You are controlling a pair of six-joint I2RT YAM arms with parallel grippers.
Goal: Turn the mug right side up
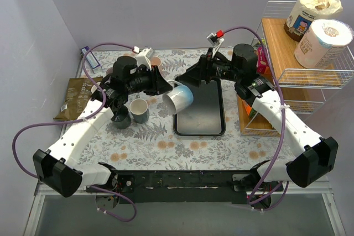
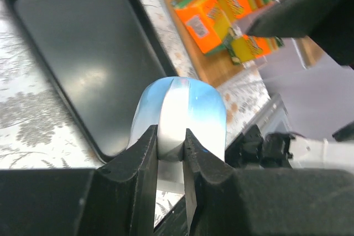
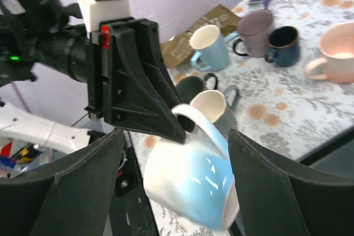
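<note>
Left gripper is clamped on the handle of the blue-and-white mug, jaws pinched tight on the loop with the mug body hanging just past the fingertips. Right gripper is released, jaws spread wide on either side of the mug body, not touching it as far as the right wrist view shows. Mug is tipped roughly sideways, handle up, looks lifted off the surface, over the left edge of the black tray; mouth seems to face the near-left but this is not certain. Judgement: glazed ceramic, so rigid, fairly heavy for a thin pinch, slick and breakable if dropped onto the tray. A handle-only hold lets the body swing about the loop, so a steadier hold is across the body wall or over the rim, squeezed firmly with no jerks. Not upright yet, so the task is mid-way. Near it on the floral table stand a grey-green mug and a dark mug, both upright and just left of the held one.
</note>
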